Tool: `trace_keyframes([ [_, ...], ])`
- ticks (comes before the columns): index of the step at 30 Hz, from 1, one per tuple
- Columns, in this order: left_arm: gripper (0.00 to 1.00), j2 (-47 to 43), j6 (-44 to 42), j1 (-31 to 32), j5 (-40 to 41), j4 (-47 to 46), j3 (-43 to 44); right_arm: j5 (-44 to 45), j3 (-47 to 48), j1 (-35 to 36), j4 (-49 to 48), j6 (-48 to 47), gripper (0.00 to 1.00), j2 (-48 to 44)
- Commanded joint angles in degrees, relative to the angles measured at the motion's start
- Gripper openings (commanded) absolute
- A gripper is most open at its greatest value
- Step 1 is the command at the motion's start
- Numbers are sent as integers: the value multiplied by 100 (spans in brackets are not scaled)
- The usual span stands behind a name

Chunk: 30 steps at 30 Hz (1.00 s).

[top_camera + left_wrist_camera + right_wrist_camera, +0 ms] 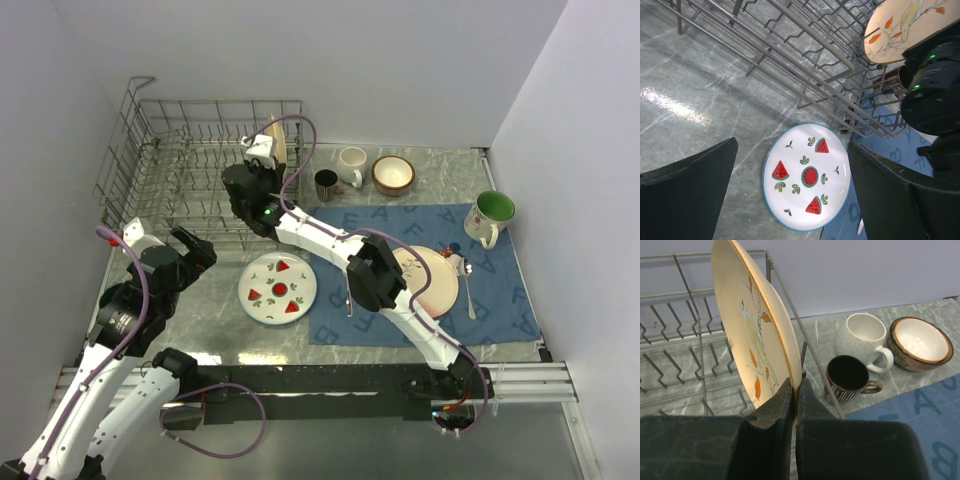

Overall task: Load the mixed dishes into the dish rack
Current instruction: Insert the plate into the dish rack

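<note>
Now your right gripper (pixel 795 386) clamps the tan plate (pixel 752 330) upright on edge, seemingly just inside the right wall of the rack (pixel 180 165), with tines (pixel 713 357) left of it.

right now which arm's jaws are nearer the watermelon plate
Left. The left arm holds its jaws open just left of the watermelon plate; the right arm, jaws shut on the tan floral plate, is farther back at the dish rack.
</note>
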<state>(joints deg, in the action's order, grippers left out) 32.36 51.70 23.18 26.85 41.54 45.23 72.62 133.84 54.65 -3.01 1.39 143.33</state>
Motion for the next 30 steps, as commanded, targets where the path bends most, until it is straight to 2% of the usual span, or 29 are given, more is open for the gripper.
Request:
trace_keyframes([
  [1, 99, -124, -29, 11, 92, -14, 65, -617, -33, 98, -675, 265, 0, 64],
  [6, 99, -212, -37, 11, 136, -14, 100, -653, -25, 98, -675, 300, 1, 134],
  [8, 99, -230, -20, 11, 136, -14, 91, -670, -77, 98, -727, 301, 9, 90],
  [12, 99, -213, -2, 11, 136, 21, 100, -723, -235, 107, -877, 248, 45, -50],
  [14, 99, -204, 6, 11, 171, 47, 117, -705, -236, 116, -912, 204, 55, -51],
  [18, 99, -221, -2, 11, 180, 74, 126, -618, -297, 142, -895, 221, 64, -77],
  [23, 99, -230, -2, 11, 198, 91, 126, -486, -367, 133, -877, 266, 67, -252],
  [30, 99, -230, -11, 11, 233, 161, 249, -170, -420, 98, -1088, -41, 97, -700],
])
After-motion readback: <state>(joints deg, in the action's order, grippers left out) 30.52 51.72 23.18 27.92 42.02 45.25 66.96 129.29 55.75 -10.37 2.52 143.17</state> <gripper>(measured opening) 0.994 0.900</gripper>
